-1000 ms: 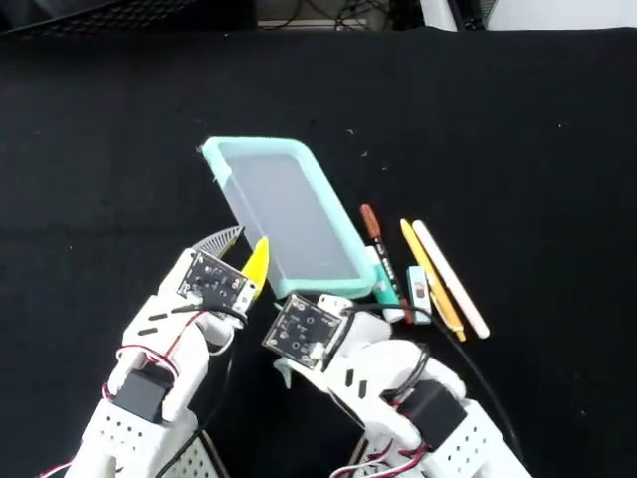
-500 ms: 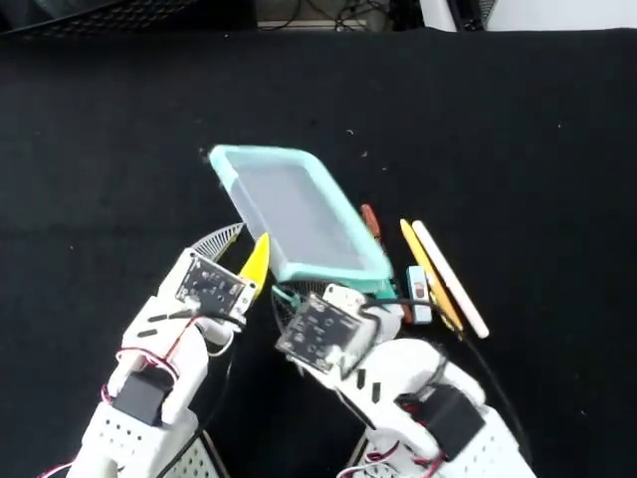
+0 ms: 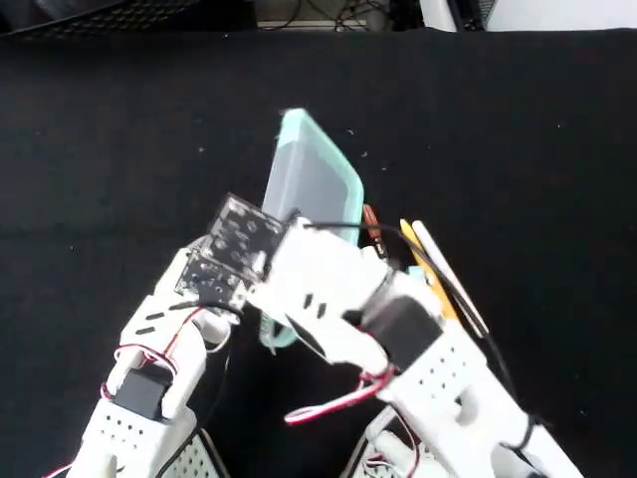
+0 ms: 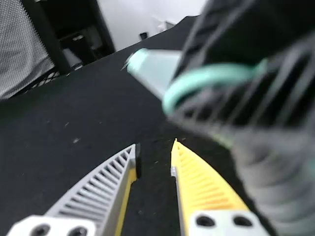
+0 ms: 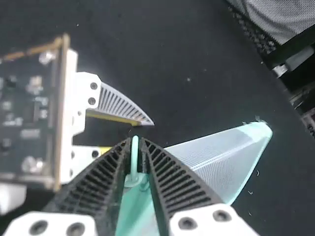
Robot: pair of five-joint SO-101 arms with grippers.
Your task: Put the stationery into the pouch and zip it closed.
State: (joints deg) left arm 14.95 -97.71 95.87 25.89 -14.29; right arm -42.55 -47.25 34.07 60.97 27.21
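Here the right gripper point(image 5: 134, 143) is clamped nearly closed on the rim of the translucent mint-green zip pouch point(image 5: 221, 152), which is tilted up on edge over the black table point(image 3: 119, 129). The left gripper point(image 4: 154, 150), narrowly parted, holds nothing just beside the pouch.

Looks like a robotics lab or office corner to me: black cloth-covered surface point(image 3: 100, 119), tangle of cables point(image 3: 338, 12) off its edge at 12 o'clock, a white wall point(image 4: 147, 14) and grey mesh panel point(image 4: 22, 44) behind.
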